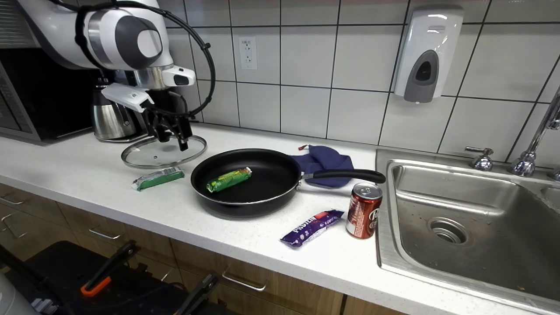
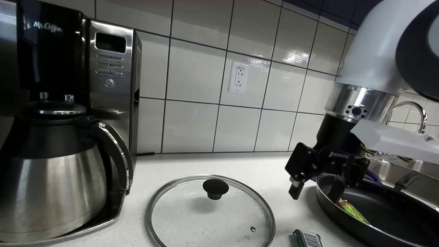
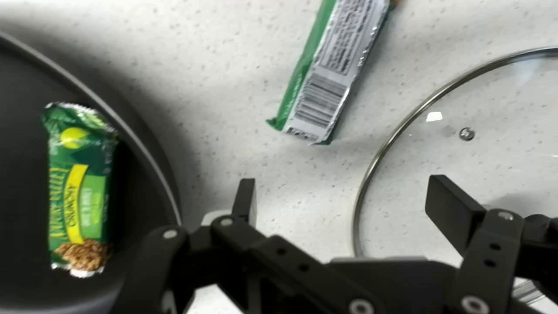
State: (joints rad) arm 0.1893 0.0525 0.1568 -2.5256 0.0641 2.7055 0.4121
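My gripper point(image 1: 174, 141) hangs above the counter with its jaws wide apart and nothing between them. In the wrist view the rim of a clear glass lid point(image 3: 501, 183) runs below the gap between the fingertips. The lid lies flat, its black knob point(image 2: 215, 188) upward. A black frying pan point(image 1: 273, 186) stands beside the lid, with a green and yellow granola bar point(image 3: 78, 187) lying inside it. On the counter between lid and pan, toward the front edge, rests a second green bar point(image 3: 327, 74), its silver barcode side up. The gripper touches none of these.
A purple protein bar point(image 1: 312, 228) and a red soda can point(image 1: 364, 211) lie and stand near the sink point(image 1: 437, 192). The pan handle point(image 1: 345, 175) reaches over a dark blue cloth point(image 1: 323, 159). A coffee maker with a steel carafe point(image 2: 58, 192) stands beyond the lid, by the tiled wall.
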